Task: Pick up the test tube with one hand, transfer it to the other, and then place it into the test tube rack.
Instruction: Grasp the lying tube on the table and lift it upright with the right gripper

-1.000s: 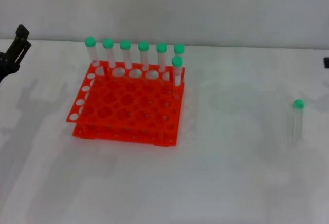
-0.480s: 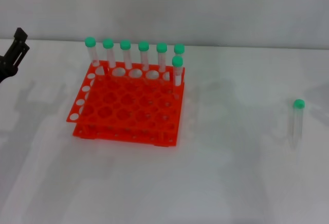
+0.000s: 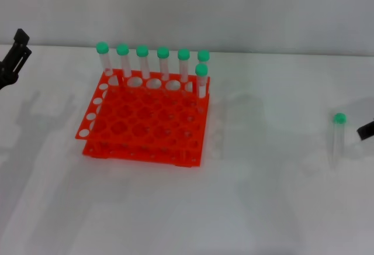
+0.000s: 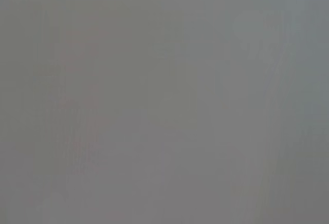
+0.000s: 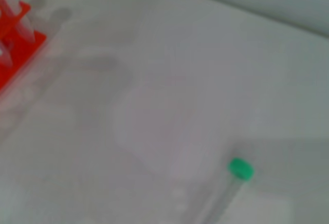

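The test tube rack (image 3: pixel 146 119), the bright orange-red grid, is your landmark: seven green-capped tubes (image 3: pixel 153 62) stand along its far edge and far right corner, and the rest of its holes are free. Well off the rack's left side, the left gripper (image 3: pixel 14 56) hangs above the table (image 3: pixel 175 208), only its dark tip in view, so you cannot tell whether its fingers are spread or pressed together. Well to the rack's right, a sliver of the right gripper (image 3: pixel 366 130) shows just beside the test tube (image 3: pixel 338 138); its fingers cannot be judged either. That tube lies flat and alone on the table, green cap (image 5: pixel 240 168) toward the back, far from the rack, nothing touching it. The pick-up looks like the step in hand: come in from above, straddle the clear barrel below the cap, and close gently, since a slim lying tube will likely roll at any sideways nudge.
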